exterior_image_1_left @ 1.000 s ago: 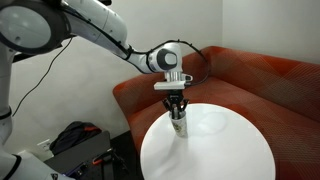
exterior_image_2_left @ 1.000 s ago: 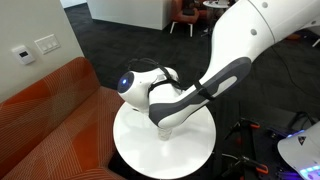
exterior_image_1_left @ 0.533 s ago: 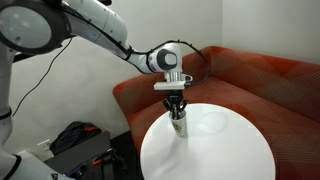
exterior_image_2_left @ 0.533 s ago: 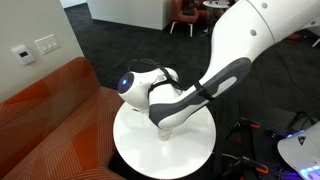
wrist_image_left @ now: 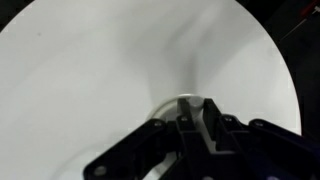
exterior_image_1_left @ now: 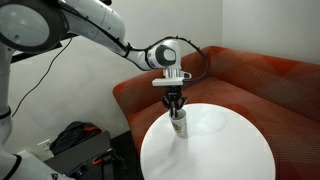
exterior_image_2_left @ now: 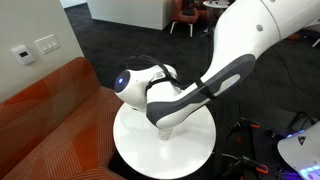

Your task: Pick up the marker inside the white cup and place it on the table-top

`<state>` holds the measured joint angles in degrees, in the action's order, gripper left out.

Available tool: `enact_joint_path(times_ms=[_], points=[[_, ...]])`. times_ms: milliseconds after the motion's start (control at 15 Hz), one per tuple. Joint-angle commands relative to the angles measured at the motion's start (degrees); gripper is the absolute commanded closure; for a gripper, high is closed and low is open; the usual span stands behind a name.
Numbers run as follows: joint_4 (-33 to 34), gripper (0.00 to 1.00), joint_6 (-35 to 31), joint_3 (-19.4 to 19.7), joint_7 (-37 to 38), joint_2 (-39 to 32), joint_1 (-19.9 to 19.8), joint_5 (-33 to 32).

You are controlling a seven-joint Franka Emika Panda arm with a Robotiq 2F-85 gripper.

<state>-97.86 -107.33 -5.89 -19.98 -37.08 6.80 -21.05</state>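
In an exterior view [exterior_image_1_left: 176, 103] the end effector hangs straight over the white cup [exterior_image_1_left: 179, 125], which stands upright on the round white desk [exterior_image_1_left: 225, 150] near the red-brown sofa [exterior_image_1_left: 255, 75]. Any print on the cup is too small to read.

In an exterior view the arm [exterior_image_2_left: 190, 95] hides part of the cup; much of the desk's top shows.

The wrist view is blurred. The cup's rim [wrist_image_left: 165, 104] lies just beside the dark fingers [wrist_image_left: 185, 120]. The jaws are most likely closed on the marker.

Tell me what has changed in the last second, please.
The gripper rose a little above the white cup; it most likely holds the marker. The cup and the table-top stayed as they were.
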Motion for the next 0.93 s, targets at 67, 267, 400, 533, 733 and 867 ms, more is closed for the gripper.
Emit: enact_joint_path(times_ms=[67, 267, 400, 533, 733, 867], points=[[-0.1, 0.95, 6.3, -0.1, 0.8, 4.5, 0.6, 1.2], [-0.9, 0.95, 8.9, -0.6, 0.4, 7.6, 0.3, 2.3], [-1.7, 0.95, 9.8, -0.8, 0.6, 10.1, 0.4, 2.7], [-2.8, 0.95, 10.7, -1.0, 0.8, 12.9, 0.4, 3.0], [-4.5, 0.95, 12.0, -0.9, 2.2, 16.9, 0.5, 2.8], [-5.9, 0.95, 12.3, -0.8, 3.4, 19.6, 0.3, 2.9]])
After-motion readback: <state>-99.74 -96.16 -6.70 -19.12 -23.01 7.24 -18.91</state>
